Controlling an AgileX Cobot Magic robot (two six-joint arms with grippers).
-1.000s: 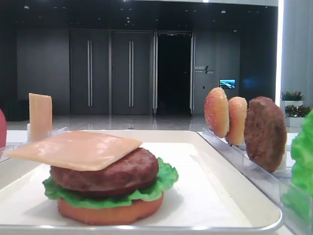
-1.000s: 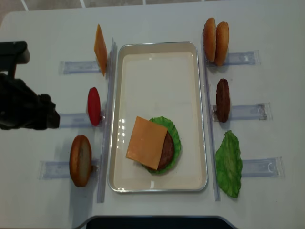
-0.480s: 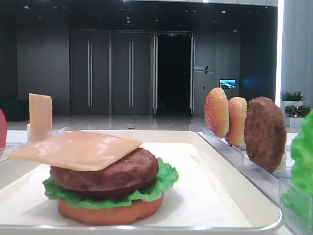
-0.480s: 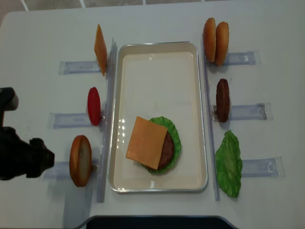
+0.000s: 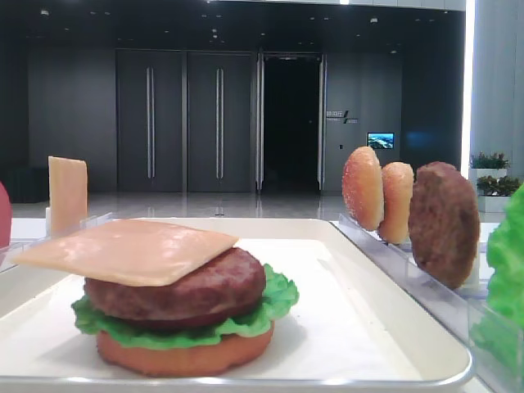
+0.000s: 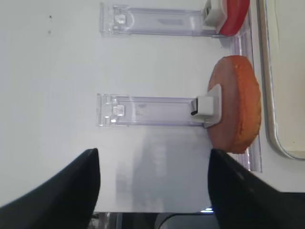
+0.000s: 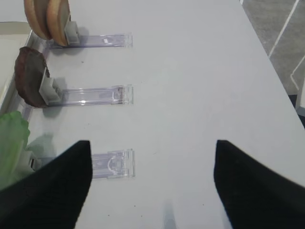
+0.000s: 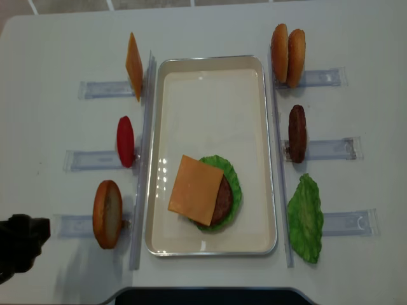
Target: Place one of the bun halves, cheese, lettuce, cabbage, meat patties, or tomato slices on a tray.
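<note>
On the cream-white tray (image 8: 210, 76) stands a stack: bun base (image 5: 180, 354), lettuce (image 5: 277, 301), meat patty (image 5: 180, 286), and a cheese slice (image 8: 196, 189) on top. A bun half (image 6: 237, 110) stands on edge in its clear rack left of the tray. My left gripper (image 6: 152, 160) hovers open and empty over the bare table beside that rack, just short of the bun half. Right of the tray, my right gripper (image 7: 152, 148) stands open and empty over the table near the lettuce leaf (image 7: 10, 143). In the overhead view only the left arm (image 8: 19, 248) shows.
Left racks carry an upright cheese slice (image 8: 133, 66) and a tomato slice (image 8: 125, 141). Right racks carry two bun halves (image 8: 287, 46), a meat patty (image 8: 297, 133) and a lettuce leaf (image 8: 306, 217). The near table edge lies close below the left gripper.
My left arm has drawn back toward the near table edge, from beside the tomato slice's rack to beside the bun half's rack. The stack on the tray is unchanged.
</note>
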